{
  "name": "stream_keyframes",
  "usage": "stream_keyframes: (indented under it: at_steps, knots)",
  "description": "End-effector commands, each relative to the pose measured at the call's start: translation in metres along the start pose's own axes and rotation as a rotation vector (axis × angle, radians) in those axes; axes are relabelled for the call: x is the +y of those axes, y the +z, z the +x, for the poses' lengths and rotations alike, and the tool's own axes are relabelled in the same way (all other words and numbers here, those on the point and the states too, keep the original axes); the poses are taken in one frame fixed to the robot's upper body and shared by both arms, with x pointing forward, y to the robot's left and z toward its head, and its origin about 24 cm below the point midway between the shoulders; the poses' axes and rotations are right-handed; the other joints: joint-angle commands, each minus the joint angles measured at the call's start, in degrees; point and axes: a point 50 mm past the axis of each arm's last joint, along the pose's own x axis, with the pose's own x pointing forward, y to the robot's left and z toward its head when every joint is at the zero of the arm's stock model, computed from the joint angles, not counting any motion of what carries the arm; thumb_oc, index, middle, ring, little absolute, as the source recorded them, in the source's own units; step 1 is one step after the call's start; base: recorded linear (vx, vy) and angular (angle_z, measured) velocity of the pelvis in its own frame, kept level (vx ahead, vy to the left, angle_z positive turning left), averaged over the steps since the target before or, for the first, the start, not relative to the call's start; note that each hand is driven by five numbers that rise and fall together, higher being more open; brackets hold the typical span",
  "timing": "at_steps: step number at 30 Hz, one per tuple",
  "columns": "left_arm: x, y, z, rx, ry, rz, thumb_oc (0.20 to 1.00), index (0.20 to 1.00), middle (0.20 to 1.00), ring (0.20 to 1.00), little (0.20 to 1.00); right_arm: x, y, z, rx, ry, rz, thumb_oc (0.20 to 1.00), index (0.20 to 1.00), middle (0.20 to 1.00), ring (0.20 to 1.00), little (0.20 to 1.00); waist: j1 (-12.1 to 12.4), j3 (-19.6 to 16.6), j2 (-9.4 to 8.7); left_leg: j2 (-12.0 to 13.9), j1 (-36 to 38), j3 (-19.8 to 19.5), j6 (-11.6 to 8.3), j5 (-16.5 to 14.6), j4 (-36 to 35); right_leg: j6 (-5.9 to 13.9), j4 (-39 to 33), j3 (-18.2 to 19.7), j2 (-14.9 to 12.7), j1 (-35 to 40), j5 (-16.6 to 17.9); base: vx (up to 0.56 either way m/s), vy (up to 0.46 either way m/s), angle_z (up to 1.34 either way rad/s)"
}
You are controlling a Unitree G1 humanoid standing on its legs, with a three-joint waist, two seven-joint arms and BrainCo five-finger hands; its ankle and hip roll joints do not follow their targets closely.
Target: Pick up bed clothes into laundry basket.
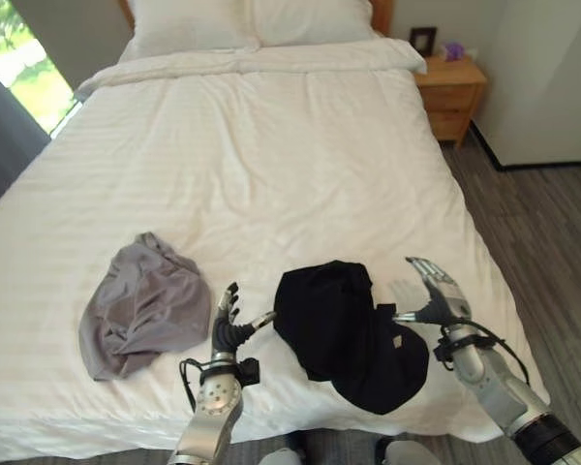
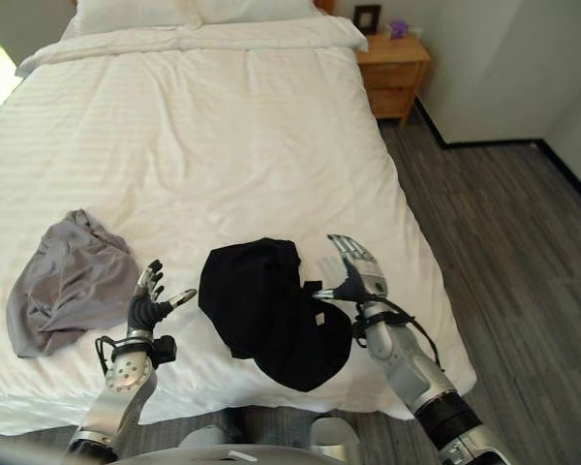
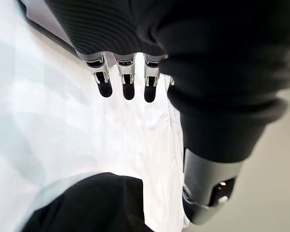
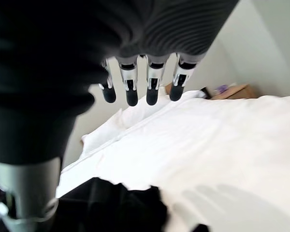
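A black garment (image 1: 349,329) lies crumpled near the foot of the white bed (image 1: 271,174), its lower end just short of the front edge. A grey garment (image 1: 140,305) lies to its left. My left hand (image 1: 229,324) hovers open just left of the black garment (image 3: 87,205), fingers (image 3: 128,82) straight, thumb toward the cloth. My right hand (image 1: 438,293) is open at the black garment's right side, thumb nearly touching it, fingers (image 4: 140,87) straight. The black garment (image 4: 111,205) shows below that hand. Neither hand holds anything.
Pillows (image 1: 252,21) lie at the head of the bed. A wooden nightstand (image 1: 452,89) stands at the far right with small items on it. Grey floor (image 2: 504,242) runs along the bed's right side. A window (image 1: 15,58) is at the far left.
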Motion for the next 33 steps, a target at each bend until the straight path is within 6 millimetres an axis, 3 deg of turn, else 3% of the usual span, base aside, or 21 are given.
stream_keyframes:
  at_steps: [1,2,7,12,13,14,18,22,26,33]
  knots:
    - [0.008,0.029,0.002,-0.161,-0.025,-0.059,1.000,1.000,1.000,1.000,1.000,-0.007,0.010,0.015,-0.077,-0.011,-0.015,1.000,1.000,1.000,1.000,1.000,0.67,1.73,-2.10,7.97,5.79,2.52,-9.25,-6.38,4.25,2.87,-9.27,0.66,-4.72,2.79,5.43,0.05,-0.039,-0.01]
    - [0.007,0.033,0.001,-0.177,-0.043,-0.073,1.000,1.000,1.000,1.000,1.000,0.005,0.007,0.012,-0.064,0.048,-0.023,1.000,1.000,1.000,1.000,1.000,1.04,1.93,-2.26,7.87,5.35,2.09,-9.28,-6.52,4.64,2.90,-9.27,0.57,-4.78,2.72,5.44,0.03,-0.039,-0.04]
    - [0.009,0.050,0.001,-0.255,-0.068,-0.115,1.000,1.000,1.000,1.000,1.000,0.025,-0.009,0.006,0.009,0.145,-0.061,1.000,1.000,1.000,1.000,1.000,1.99,2.69,-1.97,7.51,3.74,0.77,-9.32,-6.55,5.03,2.96,-9.27,-0.01,-4.82,1.98,5.37,0.01,-0.054,0.02]
    - [0.028,0.050,0.000,-0.258,0.025,-0.035,1.000,1.000,1.000,1.000,1.000,0.057,-0.031,-0.012,0.151,0.269,-0.085,1.000,1.000,1.000,1.000,1.000,3.06,3.71,-0.57,6.86,2.51,-0.54,-9.35,-6.11,4.50,3.10,-9.27,-1.21,-4.92,1.31,5.14,-0.01,-0.049,0.27]
    - [0.031,0.049,0.000,-0.259,0.045,-0.028,1.000,1.000,1.000,1.000,1.000,0.064,-0.035,-0.017,0.181,0.294,-0.092,0.379,0.379,0.379,0.379,0.379,3.19,3.88,-0.20,6.69,2.33,-0.80,-9.33,-6.01,4.26,3.13,-9.27,-1.37,-4.91,1.12,5.13,-0.03,-0.021,0.32]
    - [0.037,0.048,0.000,-0.260,0.089,-0.005,1.000,1.000,1.000,1.000,1.000,0.080,-0.045,-0.028,0.258,0.355,-0.106,0.200,0.200,0.200,0.200,0.200,3.72,4.33,0.72,6.40,1.86,-1.29,-9.34,-5.68,3.87,3.22,-9.27,-1.77,-4.93,0.69,5.13,-0.03,-0.020,0.18]
    - [0.045,0.046,0.000,-0.256,0.149,0.068,1.000,1.000,1.000,1.000,1.000,0.103,-0.049,-0.042,0.337,0.437,-0.111,0.200,0.200,0.200,0.200,0.200,4.35,4.63,1.92,6.01,1.51,-1.97,-9.26,-5.32,3.20,3.39,-9.27,-2.60,-4.92,0.39,4.97,-0.01,-0.006,0.03]
    - [0.053,0.046,0.002,-0.271,0.200,0.193,1.000,1.000,1.000,1.000,1.000,0.113,-0.050,-0.045,0.382,0.470,-0.120,0.200,0.200,0.200,0.200,0.200,4.94,4.47,2.98,5.54,1.55,-2.42,-9.15,-5.05,2.17,3.59,-9.27,-3.47,-5.00,0.44,4.82,0.00,-0.004,0.12]
    - [0.075,0.035,0.006,-0.216,0.285,0.492,1.000,1.000,1.000,1.000,1.000,0.115,-0.043,-0.036,0.364,0.468,-0.114,0.200,0.200,0.200,0.200,0.200,5.18,4.12,3.08,5.31,2.40,-2.16,-9.13,-5.36,1.11,3.72,-9.27,-3.66,-5.03,0.37,5.09,0.00,-0.002,0.09]
    - [0.086,0.021,-0.001,-0.151,0.308,0.588,1.000,1.000,1.000,1.000,1.000,0.102,-0.038,-0.022,0.312,0.429,-0.089,0.200,0.200,0.200,0.200,0.200,4.94,3.78,1.57,5.87,3.54,-1.71,-9.13,-6.05,0.79,3.66,-9.27,-3.28,-4.82,0.57,5.26,0.01,-0.008,0.07]
